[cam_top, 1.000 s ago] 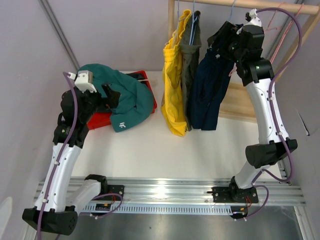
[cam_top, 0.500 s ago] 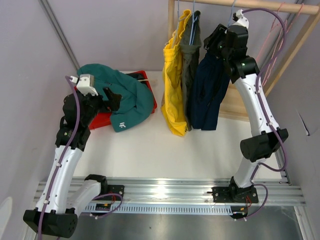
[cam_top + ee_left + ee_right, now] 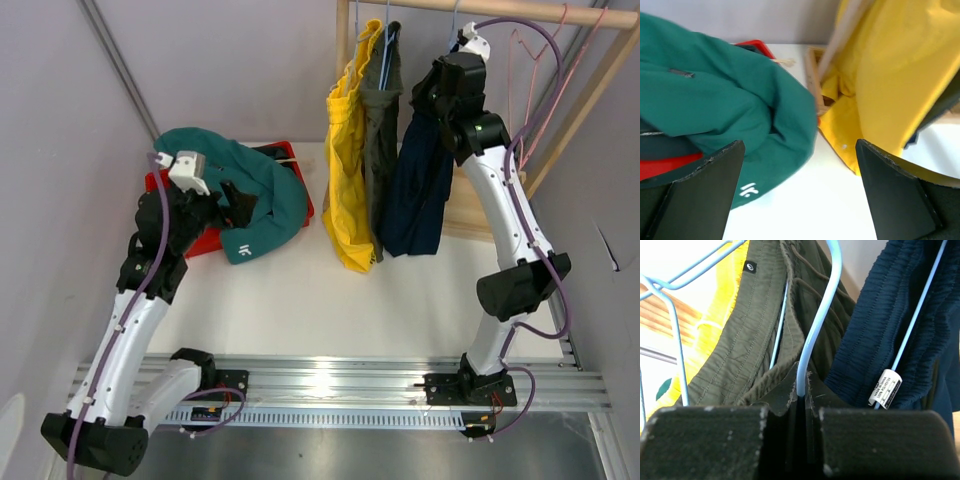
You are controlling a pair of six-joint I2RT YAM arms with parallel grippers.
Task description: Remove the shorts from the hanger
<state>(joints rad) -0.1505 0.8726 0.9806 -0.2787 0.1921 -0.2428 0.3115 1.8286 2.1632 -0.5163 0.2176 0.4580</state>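
Note:
On the wooden rail [image 3: 500, 10], yellow shorts [image 3: 345, 170], olive-grey shorts [image 3: 382, 120] and navy shorts [image 3: 415, 190] hang side by side on light blue wire hangers. My right gripper [image 3: 440, 92] is up at the navy pair's waist. In the right wrist view it [image 3: 801, 390] is shut on a light blue hanger wire [image 3: 821, 310], between the olive-grey shorts [image 3: 755, 330] and the navy shorts [image 3: 890, 315]. Teal shorts [image 3: 255, 190] lie heaped over a red bin [image 3: 200, 240]. My left gripper [image 3: 800, 195] hangs open above the table beside them, holding nothing.
An empty pink hanger [image 3: 520, 50] hangs on the rail to the right of my right arm. The rack's slanted wooden post [image 3: 580, 100] and base boards [image 3: 480, 215] stand behind the navy shorts. A grey wall closes the left side.
My right gripper moved left and slightly down to the navy shorts' hanger and shut on its wire. The left arm shifted slightly right, still open.

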